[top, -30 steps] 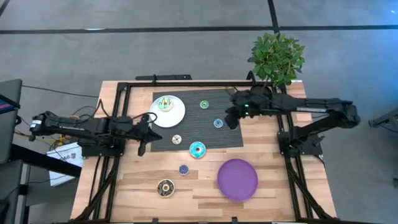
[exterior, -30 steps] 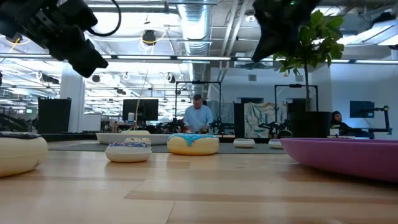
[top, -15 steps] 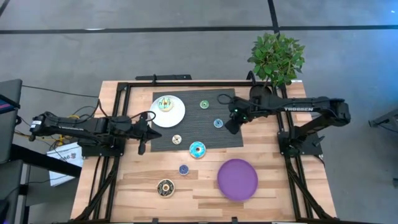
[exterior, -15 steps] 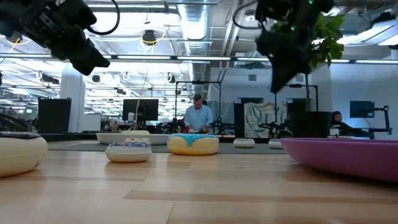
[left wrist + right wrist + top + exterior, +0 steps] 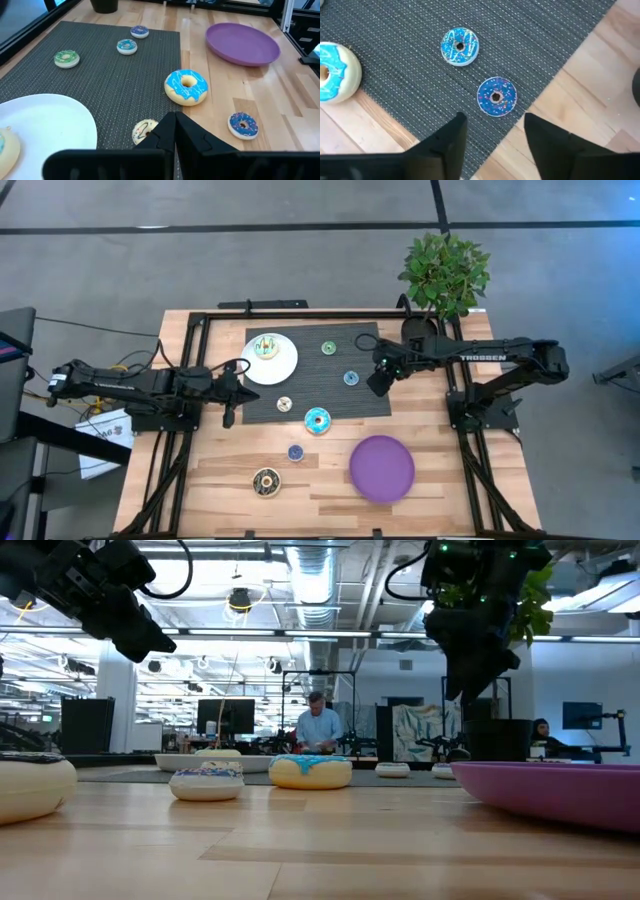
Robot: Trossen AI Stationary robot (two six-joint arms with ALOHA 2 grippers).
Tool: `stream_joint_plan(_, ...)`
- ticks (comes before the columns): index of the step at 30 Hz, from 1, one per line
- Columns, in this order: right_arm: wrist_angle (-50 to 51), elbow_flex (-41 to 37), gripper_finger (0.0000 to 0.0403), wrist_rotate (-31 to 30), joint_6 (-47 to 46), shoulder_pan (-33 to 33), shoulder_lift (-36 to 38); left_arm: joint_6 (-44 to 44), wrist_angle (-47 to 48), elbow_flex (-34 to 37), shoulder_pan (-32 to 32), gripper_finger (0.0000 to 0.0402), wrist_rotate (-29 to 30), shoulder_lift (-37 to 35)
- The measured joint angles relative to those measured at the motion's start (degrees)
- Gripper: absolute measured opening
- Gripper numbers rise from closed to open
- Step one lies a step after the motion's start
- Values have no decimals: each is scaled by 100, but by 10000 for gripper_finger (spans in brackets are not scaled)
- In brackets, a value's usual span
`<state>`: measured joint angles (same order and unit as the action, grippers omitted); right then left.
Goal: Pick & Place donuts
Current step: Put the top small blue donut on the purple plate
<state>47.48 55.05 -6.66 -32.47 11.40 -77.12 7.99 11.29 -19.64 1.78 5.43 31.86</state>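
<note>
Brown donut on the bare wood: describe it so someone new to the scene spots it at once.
In the high view, find the purple plate on the bare wood. Toward the left arm's side of it, off the dark mat, lie two donuts. The brown donut is the one farther from the mat, bigger and darker than the small blue donut.

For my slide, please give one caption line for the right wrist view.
Right hand, fingers open, above the dark mat near two small blue donuts.
</note>
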Motion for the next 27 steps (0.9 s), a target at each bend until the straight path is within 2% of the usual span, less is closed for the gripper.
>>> stream_joint_plan(4, 13, 0, 252, -197, -193, 0, 0, 6, 0, 0, 0, 0, 44, 2)
stream_joint_plan(8, 50, -2, 282, -797, -543, 0, -94, 9, 0, 0, 0, 0, 44, 2)
stream_joint_plan(18, 177, -4, 285, -794, -1064, 103, -134, 60, 0, 0, 0, 0, 45, 2)
stream_joint_plan(24, 81, 2, 285, -269, -1062, 140, -651, 24, 0, 0, 0, 0, 116, 2)
stream_joint_plan(27, 80, -4, 285, -229, -1064, 34, -983, 55, 2, -2, 0, 0, 131, 2)
